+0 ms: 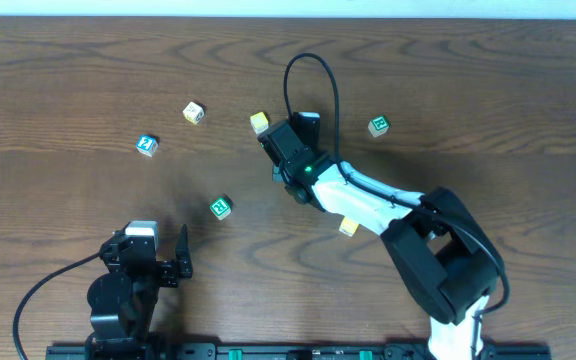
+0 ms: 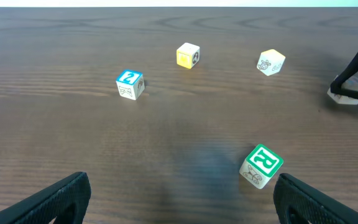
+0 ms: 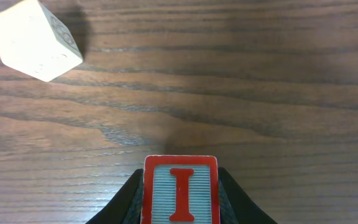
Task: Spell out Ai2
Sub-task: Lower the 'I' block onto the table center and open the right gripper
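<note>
Matt dark wood-grain table (image 3: 260,74); painted wooden I block (image 3: 180,190), ridged face.

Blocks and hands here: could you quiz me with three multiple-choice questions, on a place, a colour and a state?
1. Where is the I block? A on another block; B in the right hand; C at the table edge.
2. Its letter's colour? A blue; B green; C red.
3. The left hand is? A open, empty; B shut on a block; C shut, empty.
Key: 1B, the hand clamps it; 2C, a red I; 3A, spread wide, nothing between.
</note>
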Motion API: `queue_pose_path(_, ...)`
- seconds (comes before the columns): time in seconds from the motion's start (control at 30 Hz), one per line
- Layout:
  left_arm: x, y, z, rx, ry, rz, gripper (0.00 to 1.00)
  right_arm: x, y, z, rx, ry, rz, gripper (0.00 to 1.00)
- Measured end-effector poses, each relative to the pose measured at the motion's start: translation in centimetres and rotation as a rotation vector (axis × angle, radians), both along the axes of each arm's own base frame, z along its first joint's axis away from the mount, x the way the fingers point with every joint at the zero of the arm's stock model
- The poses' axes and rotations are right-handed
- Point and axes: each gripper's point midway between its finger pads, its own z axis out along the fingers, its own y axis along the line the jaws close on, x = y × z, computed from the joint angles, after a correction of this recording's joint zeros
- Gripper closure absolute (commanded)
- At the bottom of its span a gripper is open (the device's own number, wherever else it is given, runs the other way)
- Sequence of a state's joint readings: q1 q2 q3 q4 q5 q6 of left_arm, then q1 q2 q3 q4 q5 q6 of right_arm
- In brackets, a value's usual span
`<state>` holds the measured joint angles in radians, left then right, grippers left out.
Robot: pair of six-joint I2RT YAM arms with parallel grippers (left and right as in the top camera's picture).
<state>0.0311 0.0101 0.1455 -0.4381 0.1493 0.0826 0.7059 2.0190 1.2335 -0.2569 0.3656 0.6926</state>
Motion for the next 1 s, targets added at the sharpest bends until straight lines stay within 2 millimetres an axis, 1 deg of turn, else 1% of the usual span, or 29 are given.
queue_pose_path(0.1, 0.00, 0.00, 0.00, 0.000, 0.000, 0.000, 0.05, 0.03, -0.21, -0.62, -0.015, 0.003, -0.006, 0.93)
queue_pose_path(0.2, 0.00, -0.01, 0.00, 0.000, 0.000, 0.000, 0.05, 0.12, -0.33, -0.58, -0.022, -0.003, -0.011, 0.89)
queue_pose_path(0.27, 0.00, 0.00, 0.00, 0.000, 0.000, 0.000, 0.05, 0.17, -0.42, -0.54, -0.026, -0.007, -0.014, 0.82)
queue_pose_path(0.37, 0.00, 0.00, 0.00, 0.000, 0.000, 0.000, 0.05, 0.19, -0.47, -0.54, -0.029, -0.008, -0.016, 0.76)
queue_pose_path(0.47, 0.00, 0.00, 0.00, 0.000, 0.000, 0.000, 0.05, 0.19, -0.47, -0.55, -0.029, -0.008, -0.016, 0.73)
queue_pose_path(0.63, 0.00, 0.00, 0.00, 0.000, 0.000, 0.000, 0.05, 0.34, -0.34, -0.47, -0.023, -0.015, -0.016, 0.69)
queue_pose_path(0.67, 0.00, -0.01, 0.00, 0.000, 0.000, 0.000, 0.05, 0.36, -0.32, -0.45, -0.021, -0.016, -0.016, 0.68)
queue_pose_path(0.7, 0.00, 0.00, 0.00, 0.000, 0.000, 0.000, 0.05, 0.36, -0.33, -0.45, -0.022, -0.015, -0.016, 0.64)
queue_pose_path(0.77, 0.00, -0.01, 0.00, 0.000, 0.000, 0.000, 0.05, 0.36, -0.32, -0.45, -0.020, -0.016, -0.018, 0.62)
queue_pose_path(1.0, 0.00, -0.01, 0.00, 0.000, 0.000, 0.000, 0.05, 0.34, -0.25, -0.54, -0.017, -0.013, -0.016, 0.60)
